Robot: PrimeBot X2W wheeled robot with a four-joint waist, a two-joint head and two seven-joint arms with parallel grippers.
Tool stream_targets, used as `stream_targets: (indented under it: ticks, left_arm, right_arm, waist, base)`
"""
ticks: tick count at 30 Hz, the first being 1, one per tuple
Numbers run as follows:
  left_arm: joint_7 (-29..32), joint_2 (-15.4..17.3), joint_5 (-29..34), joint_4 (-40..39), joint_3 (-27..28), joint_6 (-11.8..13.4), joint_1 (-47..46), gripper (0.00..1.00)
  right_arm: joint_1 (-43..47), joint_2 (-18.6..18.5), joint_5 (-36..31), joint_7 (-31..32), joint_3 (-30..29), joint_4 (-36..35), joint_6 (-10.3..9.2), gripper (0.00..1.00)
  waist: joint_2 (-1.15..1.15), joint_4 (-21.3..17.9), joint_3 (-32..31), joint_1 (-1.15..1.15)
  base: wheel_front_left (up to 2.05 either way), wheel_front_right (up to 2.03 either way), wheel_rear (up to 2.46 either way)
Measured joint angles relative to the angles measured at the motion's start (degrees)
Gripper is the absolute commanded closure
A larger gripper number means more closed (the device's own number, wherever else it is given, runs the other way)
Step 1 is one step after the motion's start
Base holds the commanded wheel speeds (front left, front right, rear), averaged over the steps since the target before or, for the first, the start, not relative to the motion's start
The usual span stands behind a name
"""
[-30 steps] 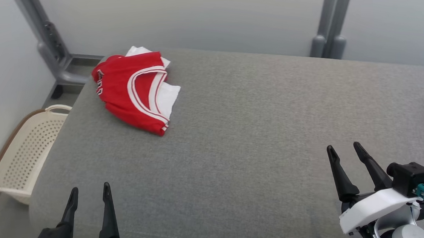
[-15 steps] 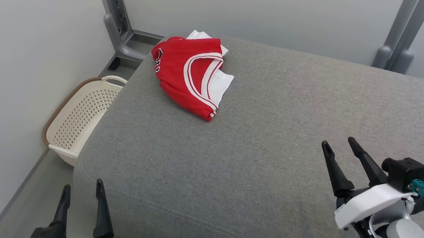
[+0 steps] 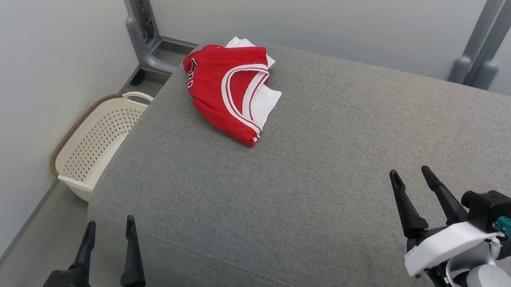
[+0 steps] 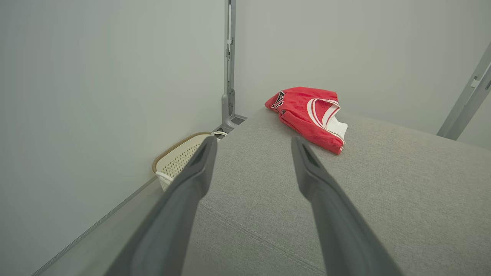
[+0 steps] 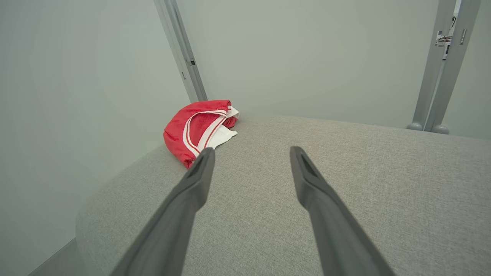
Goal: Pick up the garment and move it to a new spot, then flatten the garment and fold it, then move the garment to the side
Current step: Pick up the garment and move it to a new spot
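Red jersey (image 3: 219, 94) loosely folded, far-left corner of grey padded worktop (image 3: 308, 180) | left tool (image 3: 109, 220) near-left, fingers apart, empty | right tool (image 3: 409, 170) near-right, same | step: likely set-aside done, else pick-up pending | next: long far-left reach, pinch top layer.

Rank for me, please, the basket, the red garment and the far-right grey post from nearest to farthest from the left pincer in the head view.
1. basket: floor, left side.
2. red garment: cushion's far-left corner.
3. grey post: far right, by the wall.
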Motion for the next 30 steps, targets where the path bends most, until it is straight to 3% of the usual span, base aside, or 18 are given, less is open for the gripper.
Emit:
stream_targets:
  ticks: [8, 15, 22, 30]
  left_arm:
    - [2.71, 0.34, -0.07, -0.10, -1.12, -2.24, -6.09, 0.00]
    - [9.56, 3.15, -0.02, 1.55, -2.01, -6.70, -18.35, 0.00]
    - [19.18, 5.76, -2.31, 9.49, -1.69, -12.44, -34.94, 0.00]
    - [31.16, 6.99, -9.34, 20.59, 1.43, -15.08, -47.94, 0.00]
  right_arm:
    - [0.15, 0.02, -0.03, 0.35, 0.45, -1.03, 0.00, 0.00]
    - [-0.96, 0.03, -0.55, 0.86, 0.35, -2.48, 0.00, 0.00]
    - [-3.30, 0.00, -1.58, 1.37, 0.02, -4.57, -0.01, 0.00]
    - [-7.49, 0.02, -2.55, 1.81, 0.51, -7.87, -0.01, 0.00]
  waist:
    - [0.00, -3.27, 0.13, 0.00]
    - [0.00, -8.04, 1.03, 0.00]
    - [0.00, -13.04, 3.40, 0.00]
    - [0.00, -17.89, 9.33, 0.00]
  base:
    - [0.00, 0.00, 0.00]
    - [0.00, 0.00, 0.00]
    - [0.00, 0.00, 0.00]
    - [0.00, 0.00, 0.00]
